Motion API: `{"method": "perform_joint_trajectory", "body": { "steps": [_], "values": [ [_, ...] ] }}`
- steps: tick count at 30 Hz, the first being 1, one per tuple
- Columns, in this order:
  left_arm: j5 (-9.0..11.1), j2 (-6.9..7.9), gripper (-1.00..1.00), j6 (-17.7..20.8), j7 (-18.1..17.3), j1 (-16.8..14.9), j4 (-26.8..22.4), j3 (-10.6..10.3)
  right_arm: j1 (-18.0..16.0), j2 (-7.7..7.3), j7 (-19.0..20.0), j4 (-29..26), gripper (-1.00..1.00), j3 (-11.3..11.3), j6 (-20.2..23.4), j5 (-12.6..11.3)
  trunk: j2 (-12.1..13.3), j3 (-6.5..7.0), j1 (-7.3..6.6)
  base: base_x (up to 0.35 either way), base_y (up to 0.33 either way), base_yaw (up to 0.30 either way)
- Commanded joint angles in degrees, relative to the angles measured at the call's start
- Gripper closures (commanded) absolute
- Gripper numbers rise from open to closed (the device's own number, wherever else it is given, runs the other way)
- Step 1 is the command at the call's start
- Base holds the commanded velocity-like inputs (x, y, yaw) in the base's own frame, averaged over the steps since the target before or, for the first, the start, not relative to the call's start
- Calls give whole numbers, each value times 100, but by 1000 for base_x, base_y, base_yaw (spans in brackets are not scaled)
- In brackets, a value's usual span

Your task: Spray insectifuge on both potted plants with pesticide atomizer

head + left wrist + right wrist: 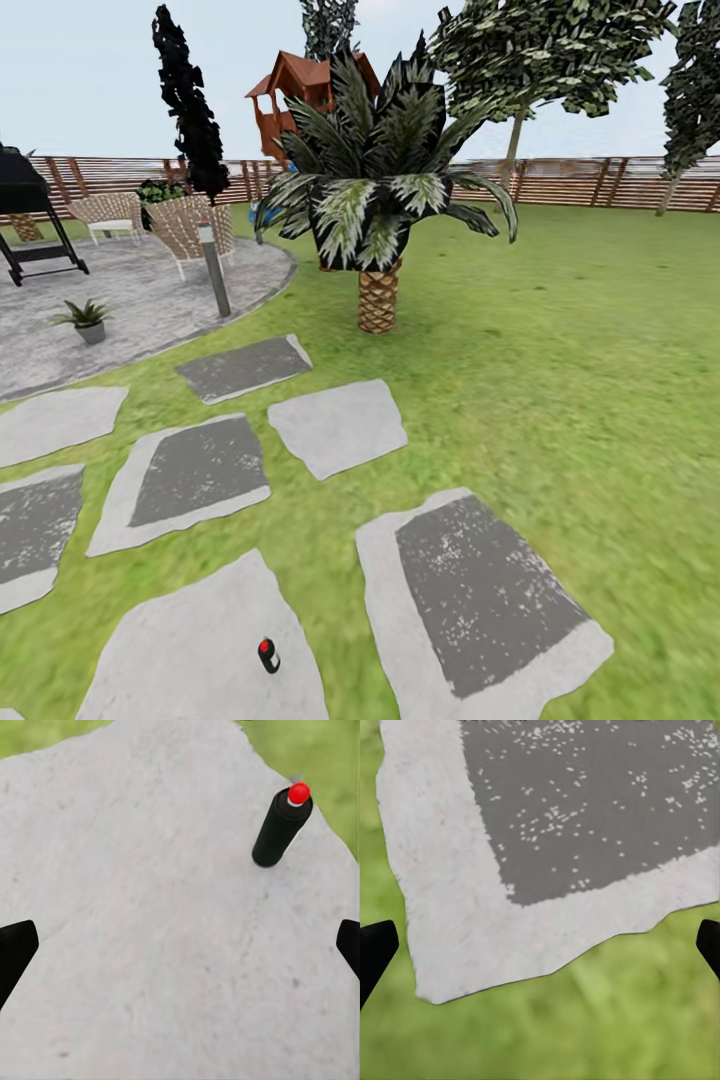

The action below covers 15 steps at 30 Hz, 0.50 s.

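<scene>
Your pesticide atomizer (pixel 268 655), a black cylinder with a red cap, stands on a pale stepping slab (pixel 190 650) low in the head view, with lawn (pixel 560 380) and more slabs around it; one potted plant (pixel 88 320) sits on the grey patio (pixel 140 290) far left, left of a post (pixel 214 268), with a palm (pixel 378 200) mid-lawn. Your left wrist view shows the atomizer (pixel 280 826) upright near the slab's edge, left fingers (pixel 16 949) spread wide, touching nothing. Your right fingers (pixel 375 949) hang apart over a dark-centred slab (pixel 585 802) and grass.

Green lawn (pixel 560 380) with grey stepping slabs (pixel 338 425), black red-capped atomizer (pixel 268 655) upright on nearest slab (pixel 180 650)
</scene>
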Motion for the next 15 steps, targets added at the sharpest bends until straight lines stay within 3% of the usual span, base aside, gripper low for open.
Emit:
{"method": "perform_joint_trajectory", "body": {
  "steps": [1,4,9,15],
  "values": [
    [3,-2,-100,-19,5,-3,4,5,-3,-1,-2,4,-100,2,-17,1,-2,-4,0,50,-8,0],
    [3,-4,-100,-19,5,-3,4,4,-3,-1,-2,4,-100,2,-17,1,-2,-4,0,28,-4,38],
    [3,-4,-100,-19,5,-3,4,6,-3,-1,-2,4,-100,2,-17,1,-2,-4,0,5,-30,213],
    [3,-4,-100,-19,5,-3,4,2,-3,-1,-5,4,-100,2,-17,1,-2,-4,0,0,-217,267]
  ]
}}
